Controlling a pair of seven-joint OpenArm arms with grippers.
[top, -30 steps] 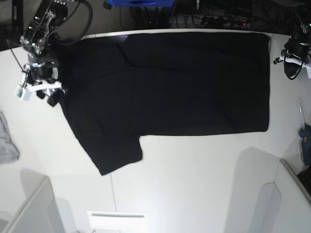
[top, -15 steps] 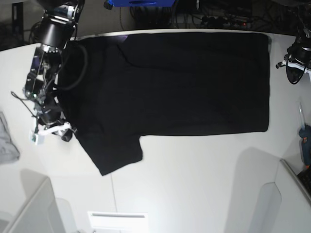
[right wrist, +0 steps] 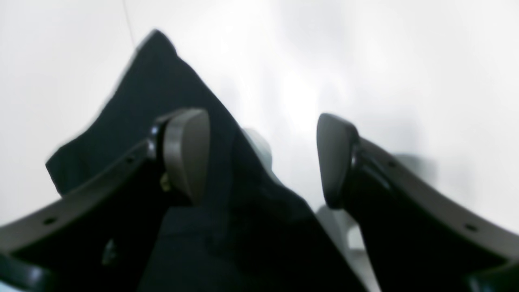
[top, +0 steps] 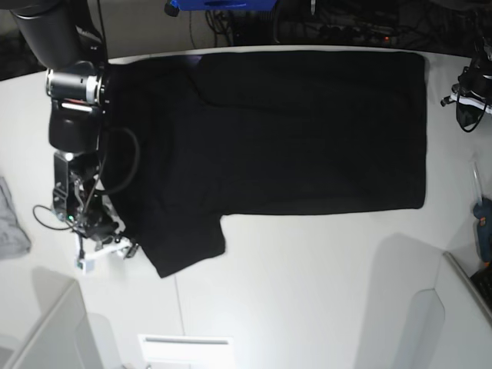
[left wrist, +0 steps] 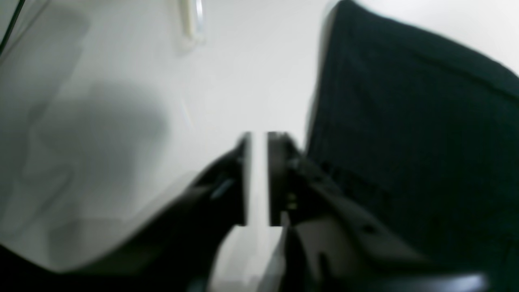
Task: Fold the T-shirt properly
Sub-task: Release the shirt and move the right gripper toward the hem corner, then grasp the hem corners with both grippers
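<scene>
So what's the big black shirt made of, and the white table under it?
The T-shirt looks like soft matte cloth: it lies limp and flat, with gentle creases. The table looks like smooth, hard white board or plastic, slightly glossy, since light glares off it. Which exactly, I can't tell.

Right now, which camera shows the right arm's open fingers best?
The right wrist view: both fingers of the right gripper show wide apart, straddling the black cloth T-shirt's edge. The base view shows that gripper only small; the left wrist view shows none of it.
</scene>
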